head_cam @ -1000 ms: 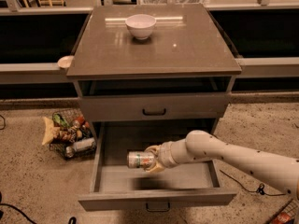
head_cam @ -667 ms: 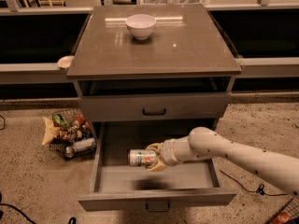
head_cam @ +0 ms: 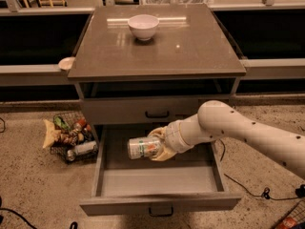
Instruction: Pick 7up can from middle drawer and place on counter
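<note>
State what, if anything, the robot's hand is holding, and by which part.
The hand holds the 7up can by the end nearest the arm, the can lying sideways above the open middle drawer.

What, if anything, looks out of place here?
Only a wire basket of snack packets sitting on the floor left of the open middle drawer. The claw holds the 7up can sideways over it.

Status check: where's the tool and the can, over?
Tool shut on 7up can, over open middle drawer. Can sideways, not yet on counter. White bowl sits toward counter's far side.
</note>
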Tool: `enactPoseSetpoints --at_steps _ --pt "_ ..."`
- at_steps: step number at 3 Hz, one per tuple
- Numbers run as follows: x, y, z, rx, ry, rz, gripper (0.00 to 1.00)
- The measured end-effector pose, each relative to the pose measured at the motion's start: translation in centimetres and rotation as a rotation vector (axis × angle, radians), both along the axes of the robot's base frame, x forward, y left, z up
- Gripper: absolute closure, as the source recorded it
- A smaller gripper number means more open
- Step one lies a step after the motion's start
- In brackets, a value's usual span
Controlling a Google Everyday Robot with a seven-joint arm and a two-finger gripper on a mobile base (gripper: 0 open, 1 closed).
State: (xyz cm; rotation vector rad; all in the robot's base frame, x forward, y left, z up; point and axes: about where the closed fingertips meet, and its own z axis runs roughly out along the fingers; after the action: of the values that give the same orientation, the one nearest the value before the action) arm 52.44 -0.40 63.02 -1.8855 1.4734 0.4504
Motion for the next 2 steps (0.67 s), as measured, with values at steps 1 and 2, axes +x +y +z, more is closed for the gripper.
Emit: enactPoseSetpoints --at_steps 1,2 --pt "0.0 0.0 -0.1 0.001 0.002 0.000 1.00" --pt "1.1 -0.2 2.9 -0.003 -0.031 -0.014 1.00"
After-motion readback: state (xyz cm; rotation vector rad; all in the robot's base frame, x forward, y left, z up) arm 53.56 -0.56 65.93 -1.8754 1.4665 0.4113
